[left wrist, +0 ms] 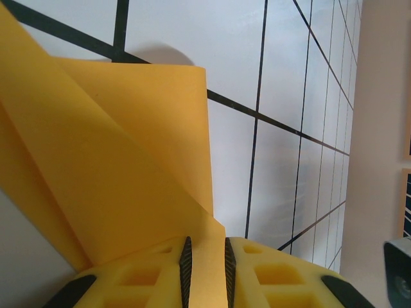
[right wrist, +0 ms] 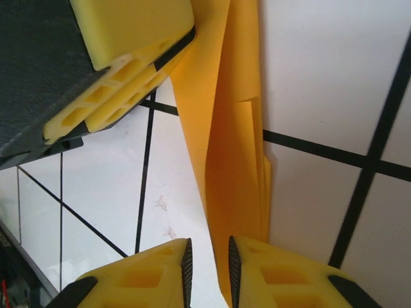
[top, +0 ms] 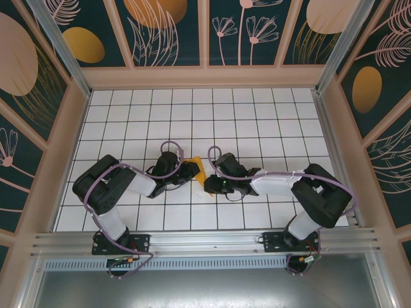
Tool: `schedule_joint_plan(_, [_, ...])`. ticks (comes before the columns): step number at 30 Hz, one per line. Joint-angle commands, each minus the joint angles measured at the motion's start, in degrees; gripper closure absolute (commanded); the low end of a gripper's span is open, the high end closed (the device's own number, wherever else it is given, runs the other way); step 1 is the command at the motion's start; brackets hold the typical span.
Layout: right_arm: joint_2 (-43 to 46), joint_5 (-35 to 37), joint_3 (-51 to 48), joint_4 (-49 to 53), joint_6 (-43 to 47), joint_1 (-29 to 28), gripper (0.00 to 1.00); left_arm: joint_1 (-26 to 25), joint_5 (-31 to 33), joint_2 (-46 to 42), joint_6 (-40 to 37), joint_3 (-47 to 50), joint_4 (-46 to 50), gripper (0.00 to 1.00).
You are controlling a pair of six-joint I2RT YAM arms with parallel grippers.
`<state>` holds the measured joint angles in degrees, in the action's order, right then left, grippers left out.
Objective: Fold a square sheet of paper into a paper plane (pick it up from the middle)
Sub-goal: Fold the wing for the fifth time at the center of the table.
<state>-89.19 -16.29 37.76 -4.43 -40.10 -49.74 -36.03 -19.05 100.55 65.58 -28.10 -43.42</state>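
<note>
White tiles with dark grout lines are covering the table (top: 257, 115), and teal panels with a plant pattern are standing around it. The left hand (left wrist: 205, 256) is over one edge of the paper (right wrist: 225, 128). Its partly open jaws are showing ribbed black pads (left wrist: 185, 269) with a gap between them. The right hand (right wrist: 208, 256) is over the paper's opposite end the same way, jaws partly open. Between the two hands the paper seems to be lying on the tiles, near the table's middle.

Folding is looking partly done. The paper is not lying as a flat square. It is showing as a narrow, layered piece with a slanted flap and sharp creases, several plies stacking along one edge. A finished dart with a pointed nose and spread wings is not showing yet, so more folds are probably remaining.

The paper is looking thin, matte and orange-yellow. The fingers (right wrist: 141, 276) are showing as blocky yellow pieces with cut-out cells.
</note>
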Motion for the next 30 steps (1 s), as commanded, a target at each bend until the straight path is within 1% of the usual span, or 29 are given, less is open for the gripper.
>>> schedule_joint_plan(1, [0.05,3.84,2.02,5.28,2.18,-0.07,0.73,-0.17,2.17,0.76,-1.77,-0.25,4.75,0.75])
schedule_joint_plan(10, [-3.31,2.71,3.20,4.57,3.03,-0.07,0.71,-0.13,2.07,0.47,-1.73,-0.31,4.91,0.75])
schedule_joint_plan(12, [-3.35,1.77,3.07,3.72,2.71,-0.06,0.71,-0.14,2.09,0.43,-1.86,-0.26,5.01,0.75])
schedule_joint_plan(15, [-2.33,2.21,2.94,3.48,2.13,-0.02,0.71,-0.17,2.22,0.23,-1.95,-0.10,5.19,0.75])
schedule_joint_plan(18, [-1.86,1.06,2.74,2.61,2.68,-0.01,0.66,-0.17,2.13,0.33,-1.90,-0.03,5.10,0.75])
schedule_joint_plan(21, [-3.12,0.78,2.91,3.04,3.21,-0.02,0.65,-0.26,2.08,0.43,-1.95,-0.20,5.12,0.75])
schedule_joint_plan(24, [-4.48,-0.04,3.06,3.15,3.63,-0.02,0.68,-0.13,2.09,0.45,-1.83,-0.31,5.20,0.75])
schedule_joint_plan(29, [-6.66,0.74,2.85,3.80,2.57,0.08,0.79,-0.17,2.09,0.43,-1.86,-0.29,5.20,0.75])
schedule_joint_plan(30, [-6.97,0.63,2.76,3.74,2.49,0.03,0.80,-0.18,2.07,0.38,-1.86,-0.26,5.19,0.75])
